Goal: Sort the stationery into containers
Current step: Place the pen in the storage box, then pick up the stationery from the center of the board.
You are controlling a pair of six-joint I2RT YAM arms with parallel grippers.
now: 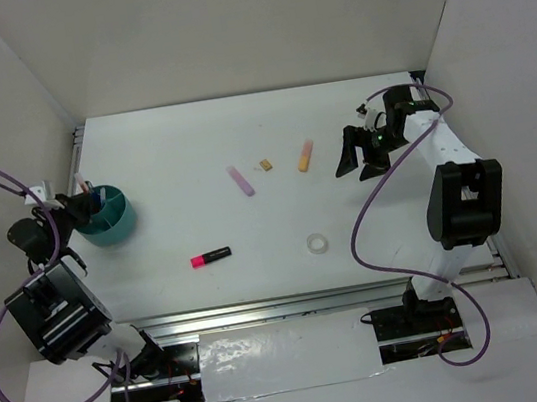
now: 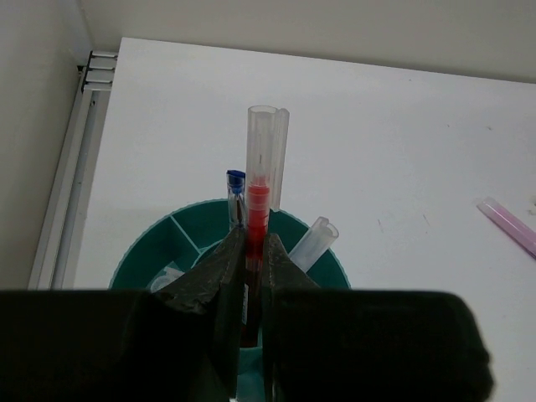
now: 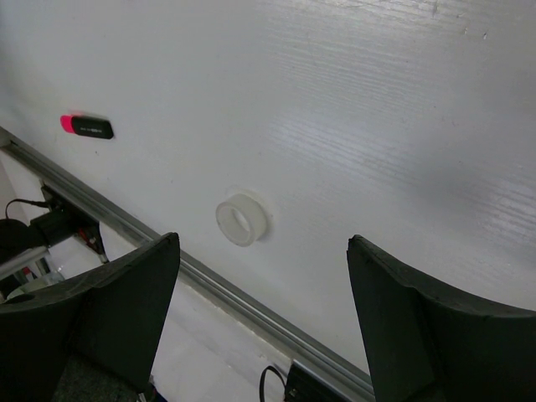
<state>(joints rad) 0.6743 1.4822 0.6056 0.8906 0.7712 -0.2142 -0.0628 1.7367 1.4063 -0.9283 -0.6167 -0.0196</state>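
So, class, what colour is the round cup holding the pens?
Teal: the cup shows best in the left wrist view.

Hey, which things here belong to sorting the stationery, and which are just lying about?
Job:
teal cup, red pen, blue pen, pink marker, orange marker, black-and-pink marker, eraser, tape ring

Lying about:
purple cables, metal rail

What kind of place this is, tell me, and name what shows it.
Probably a lab robot test bench: a white table boxed in by white panels, two robot arms at its edge, pens in a teal cup.
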